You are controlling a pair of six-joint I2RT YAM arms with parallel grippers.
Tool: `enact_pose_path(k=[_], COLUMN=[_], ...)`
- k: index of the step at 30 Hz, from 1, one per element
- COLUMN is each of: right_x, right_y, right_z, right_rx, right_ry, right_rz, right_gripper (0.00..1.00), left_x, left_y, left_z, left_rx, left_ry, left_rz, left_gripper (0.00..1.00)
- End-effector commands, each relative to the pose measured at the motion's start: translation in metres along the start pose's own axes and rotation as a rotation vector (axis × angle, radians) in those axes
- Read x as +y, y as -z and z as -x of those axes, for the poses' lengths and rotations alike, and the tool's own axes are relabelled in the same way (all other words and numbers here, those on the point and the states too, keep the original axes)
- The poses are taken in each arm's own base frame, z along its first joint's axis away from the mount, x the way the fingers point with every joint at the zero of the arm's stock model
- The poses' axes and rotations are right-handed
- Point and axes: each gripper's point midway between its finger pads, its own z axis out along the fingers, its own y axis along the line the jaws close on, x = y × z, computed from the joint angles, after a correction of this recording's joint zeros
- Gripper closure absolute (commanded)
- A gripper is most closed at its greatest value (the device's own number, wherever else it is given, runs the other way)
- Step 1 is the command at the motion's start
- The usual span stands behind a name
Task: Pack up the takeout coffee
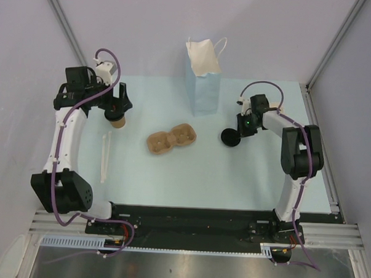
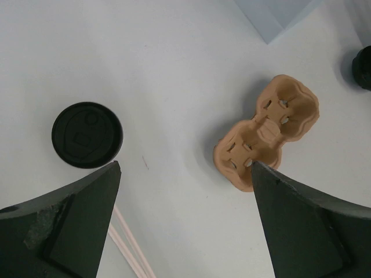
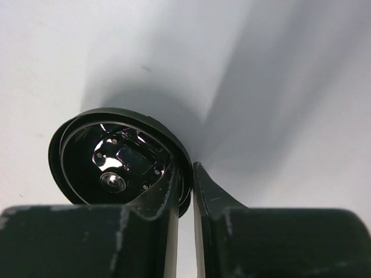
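Note:
The tan paper cup point(image 1: 116, 121) stands at the left of the table, just below my left gripper point(image 1: 117, 106). In the left wrist view a round black lid point(image 2: 87, 134) shows from above, just outside the left finger; I cannot tell if it caps the cup. My left gripper point(image 2: 184, 164) is wide open with nothing held between the fingers. My right gripper point(image 1: 241, 130) is shut on the rim of a second black lid point(image 1: 230, 138). In the right wrist view this lid point(image 3: 116, 162) sits pinched at its right edge by the gripper point(image 3: 186, 168).
The brown two-cup carrier point(image 1: 171, 139) lies mid-table and shows in the left wrist view point(image 2: 266, 139). The tall light-blue bag point(image 1: 203, 78) stands open at the back centre. Pale straws point(image 1: 105, 154) lie near the left arm, also in the left wrist view point(image 2: 127, 243).

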Motion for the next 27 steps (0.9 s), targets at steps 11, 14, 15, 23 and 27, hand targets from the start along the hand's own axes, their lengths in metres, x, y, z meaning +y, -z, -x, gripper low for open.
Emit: enact_pose_path(k=[11, 14, 15, 23, 27], right_x=[-0.145, -0.17, -0.177, -0.199, -0.203], right_y=[0.129, 0.123, 0.118, 0.1, 0.102], right_z=[-0.042, -0.055, -0.06, -0.064, -0.069], right_rx=[-0.103, -0.09, -0.078, -0.071, -0.054], right_ry=[-0.207, -0.244, -0.253, -0.233, -0.218], right_rz=[-0.225, -0.248, -0.249, -0.287, -0.303], right_gripper=[0.88, 0.88, 0.88, 0.81, 0.64], left_x=[-0.113, -0.127, -0.129, -0.131, -0.131], left_y=[-0.048, -0.058, -0.062, -0.082, -0.084], left_z=[-0.005, -0.017, -0.021, -0.055, -0.06], left_rx=[0.061, 0.103, 0.118, 0.225, 0.236], left_ry=[-0.251, -0.261, -0.269, -0.242, -0.243], left_rz=[-0.286, -0.329, -0.332, -0.341, -0.342], left_gripper=[0.01, 0.0, 0.01, 0.0, 0.01])
